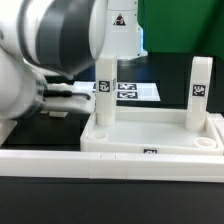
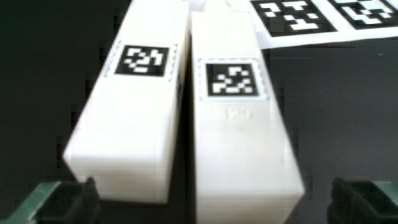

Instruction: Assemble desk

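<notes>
white moulded plastic makes up the whole desk, and by my reckoning it stands about half built. in the exterior view the panel (image 1: pixel 150 138) sits toward four o'clock, a flat rectangle with a raised rim. one upright leg (image 1: pixel 105 92) stands at its nine o'clock end and a second upright leg (image 1: pixel 200 90) at its three o'clock end. the loose legs (image 2: pixel 128 110) lie flat on the black table (image 2: pixel 36 100), touching side by side; they are smooth, matte, square in section, and each bears a black-and-white tag. the gripper (image 2: pixel 210 200) hangs over them with its dark fingers (image 2: pixel 63 200) wide apart, straddling the pair and clamped on nothing. the marker board (image 2: pixel 320 20) lies just past their far ends. what is left, i judge, is lifting each loose leg and seating it in a remaining corner.
</notes>
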Action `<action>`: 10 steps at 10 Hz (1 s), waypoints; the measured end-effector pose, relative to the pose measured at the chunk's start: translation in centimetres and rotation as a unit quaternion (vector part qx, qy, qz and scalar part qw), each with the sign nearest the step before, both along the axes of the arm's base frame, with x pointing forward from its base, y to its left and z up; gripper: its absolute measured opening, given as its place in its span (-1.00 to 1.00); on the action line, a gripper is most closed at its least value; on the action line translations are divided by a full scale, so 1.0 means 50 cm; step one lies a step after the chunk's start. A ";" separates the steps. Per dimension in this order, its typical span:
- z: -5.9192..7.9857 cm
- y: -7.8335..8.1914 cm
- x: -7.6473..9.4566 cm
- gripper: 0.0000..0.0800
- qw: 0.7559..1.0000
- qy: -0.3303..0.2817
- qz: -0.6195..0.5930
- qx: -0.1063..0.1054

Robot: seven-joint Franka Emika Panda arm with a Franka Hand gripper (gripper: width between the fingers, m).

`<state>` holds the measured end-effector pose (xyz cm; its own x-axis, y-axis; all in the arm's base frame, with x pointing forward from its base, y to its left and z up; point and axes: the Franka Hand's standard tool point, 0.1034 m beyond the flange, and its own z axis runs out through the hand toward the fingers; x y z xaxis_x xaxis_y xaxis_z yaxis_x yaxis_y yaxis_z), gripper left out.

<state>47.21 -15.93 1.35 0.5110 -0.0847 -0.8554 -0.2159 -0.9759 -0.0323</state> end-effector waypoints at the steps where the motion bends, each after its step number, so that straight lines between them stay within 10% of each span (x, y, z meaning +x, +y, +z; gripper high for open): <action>1: -0.003 -0.002 0.001 0.62 1.000 -0.004 0.000 -0.002; 10: -0.006 0.016 -0.010 0.62 1.000 -0.001 0.002 -0.009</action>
<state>46.70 -15.15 1.03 0.5138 -0.0988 -0.8522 -0.2127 -0.9770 -0.0149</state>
